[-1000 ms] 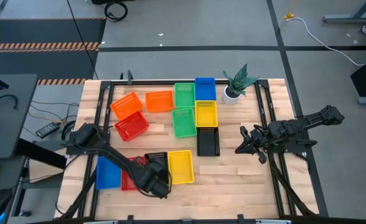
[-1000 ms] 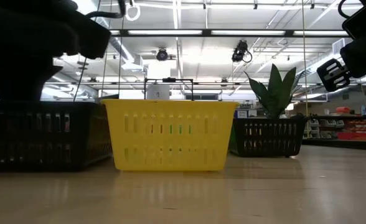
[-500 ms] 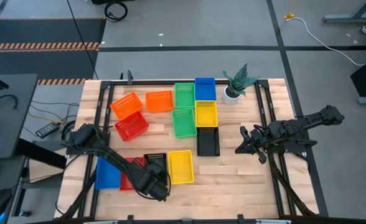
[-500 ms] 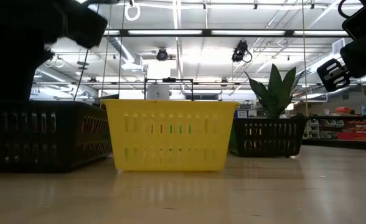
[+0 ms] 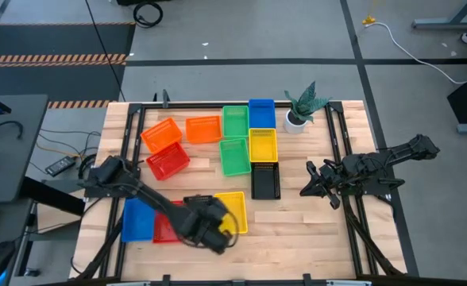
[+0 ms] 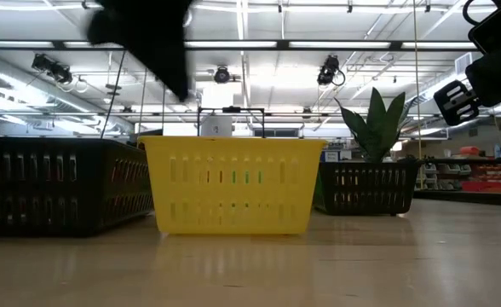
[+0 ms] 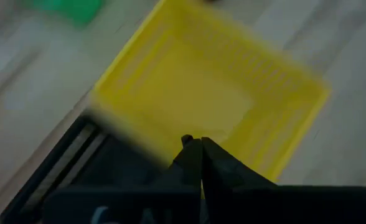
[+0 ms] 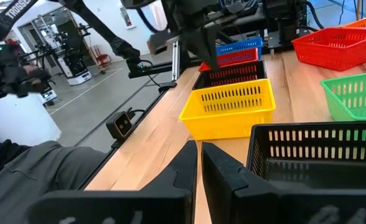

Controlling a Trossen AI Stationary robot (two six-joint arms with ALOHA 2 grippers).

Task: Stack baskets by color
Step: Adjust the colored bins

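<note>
My left gripper hangs shut and empty above the seam between a black basket and a yellow basket near the table's front; its fingertips hover over the yellow basket's rim. A blue basket and a red basket lie left of them. At the far side lie two orange baskets, a red basket, two green baskets, a blue basket, a yellow basket and a black basket. My right gripper waits shut at the right.
A green plant in a white pot stands at the far right, next to the far blue basket. Bare wood lies at the front right. Dark frame rails run along both sides of the table.
My left gripper has risen off the near black basket and gone toward the table's right edge, over the near yellow basket's rim, tipping as it went. It has stayed shut. The baskets lie where they were.
</note>
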